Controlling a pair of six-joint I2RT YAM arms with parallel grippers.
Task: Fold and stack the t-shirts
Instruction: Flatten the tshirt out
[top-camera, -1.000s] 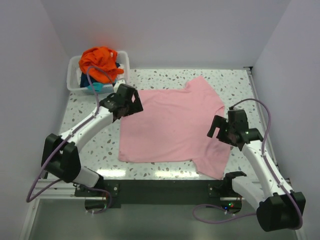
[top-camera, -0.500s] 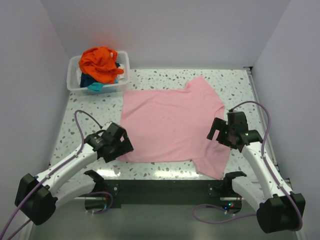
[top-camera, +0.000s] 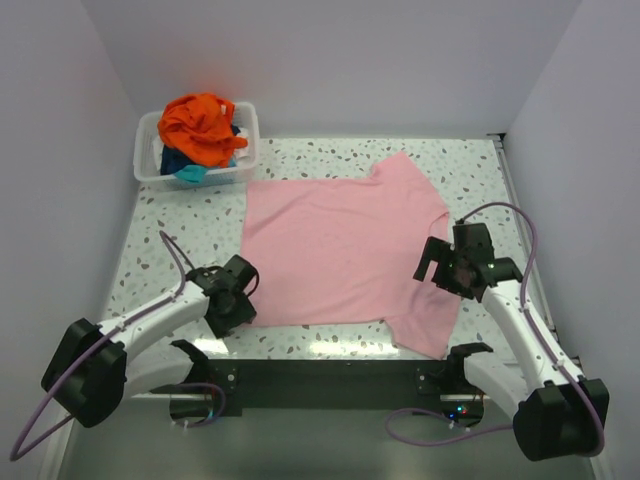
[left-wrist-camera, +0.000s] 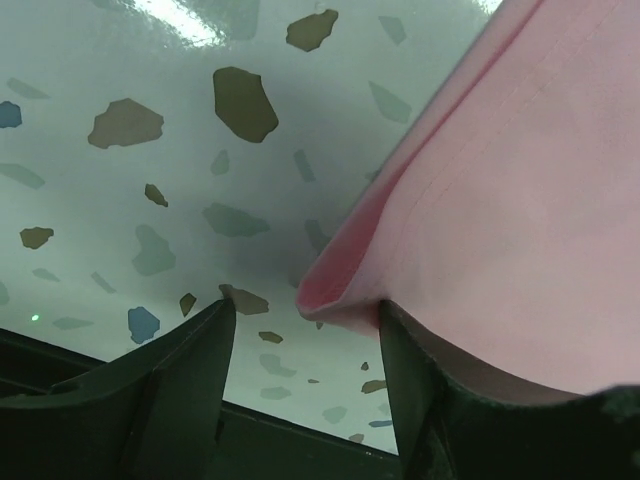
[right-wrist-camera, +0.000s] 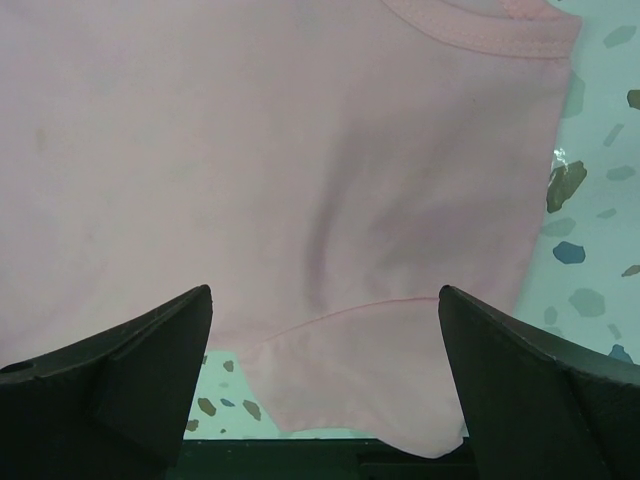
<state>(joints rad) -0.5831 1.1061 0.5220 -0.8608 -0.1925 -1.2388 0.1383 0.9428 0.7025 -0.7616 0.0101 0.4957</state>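
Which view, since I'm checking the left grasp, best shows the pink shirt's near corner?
Left wrist: the pink t-shirt corner lies close up between fingers of the left end effector. Top external has that end effector covering it; right wrist shows another part.

Pink t-shirt (top-camera: 340, 250) near-left corner hidden under left gripper (top-camera: 237, 302); teal t-shirt (top-camera: 190, 173), dark blue t-shirt (top-camera: 171, 160) mostly buried beneath orange t-shirt (top-camera: 200, 125).

Nothing to read from where I stand: no print on the light pink cloth t-shirt (top-camera: 340, 250), none on the white plastic bin (top-camera: 146, 158).
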